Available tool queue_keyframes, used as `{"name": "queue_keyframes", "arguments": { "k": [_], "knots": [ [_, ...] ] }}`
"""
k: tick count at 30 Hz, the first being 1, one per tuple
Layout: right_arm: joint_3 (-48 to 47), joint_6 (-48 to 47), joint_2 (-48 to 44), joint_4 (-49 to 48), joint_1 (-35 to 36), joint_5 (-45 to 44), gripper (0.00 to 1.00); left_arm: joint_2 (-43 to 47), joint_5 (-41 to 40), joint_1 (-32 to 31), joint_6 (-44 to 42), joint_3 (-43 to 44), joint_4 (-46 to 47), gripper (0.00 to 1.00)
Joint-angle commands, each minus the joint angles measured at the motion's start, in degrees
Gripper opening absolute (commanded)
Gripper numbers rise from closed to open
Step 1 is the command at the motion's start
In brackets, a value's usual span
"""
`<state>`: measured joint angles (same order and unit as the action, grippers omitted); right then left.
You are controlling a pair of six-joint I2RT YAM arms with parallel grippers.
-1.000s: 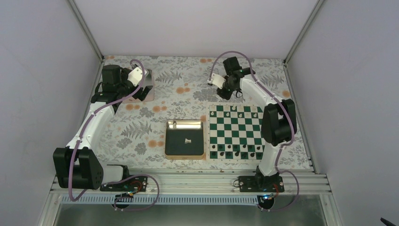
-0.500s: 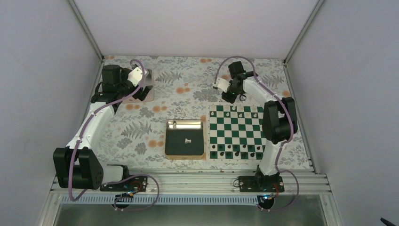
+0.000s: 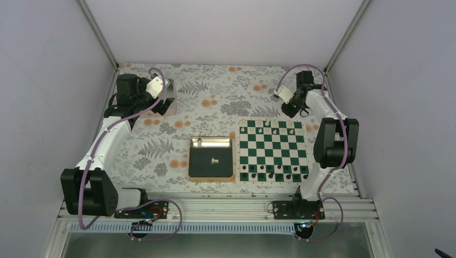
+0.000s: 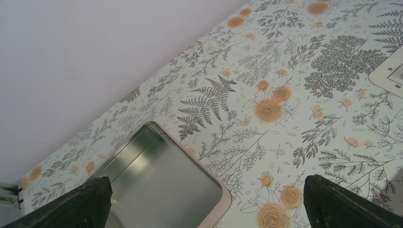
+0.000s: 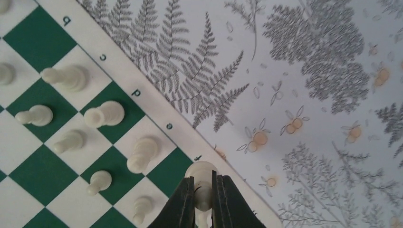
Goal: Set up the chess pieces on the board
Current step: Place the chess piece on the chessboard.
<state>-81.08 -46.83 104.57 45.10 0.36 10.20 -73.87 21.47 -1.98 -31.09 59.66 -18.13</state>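
The green and white board [image 3: 271,150] lies right of centre. White chess pieces [image 3: 267,124] stand along its far rows and black ones along its near row. One white piece [image 3: 214,160] lies in the gold-rimmed tray [image 3: 211,158]. My right gripper [image 3: 293,107] hovers over the board's far right corner. In the right wrist view it [image 5: 203,192] is shut on a white chess piece [image 5: 203,176], held over the board's border [image 5: 157,114] by the f file. Several white pieces [image 5: 105,114] stand on nearby squares. My left gripper [image 3: 153,105] is open and empty at the far left.
A silver lid-like tray [image 4: 157,185] lies under my left gripper at the far left of the floral tablecloth [image 3: 204,107]. A corner of the board [image 4: 389,73] shows at the right edge of the left wrist view. Grey walls close in the table on three sides.
My right arm has swung from the board's far left side to its far right corner, carrying the white piece. The left arm has not moved.
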Motion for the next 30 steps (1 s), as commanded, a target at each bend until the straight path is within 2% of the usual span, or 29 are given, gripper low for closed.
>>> {"name": "queue_keyframes", "arguments": {
  "k": [1, 14, 30],
  "knots": [
    [3.0, -1.5, -1.0, 0.9, -0.5, 0.6, 0.08, 0.3, 0.8, 0.3, -0.7, 0.7, 0.2, 1.00],
    [6.2, -1.7, 1.1, -0.8, -2.0, 0.3, 0.09, 0.1, 0.9, 0.2, -0.6, 0.8, 0.1, 1.00],
    [5.6, -1.5, 4.5, -2.8, -2.2, 2.1, 0.09, 0.1, 0.7, 0.2, -0.6, 0.8, 0.0, 1.00]
  ]
}}
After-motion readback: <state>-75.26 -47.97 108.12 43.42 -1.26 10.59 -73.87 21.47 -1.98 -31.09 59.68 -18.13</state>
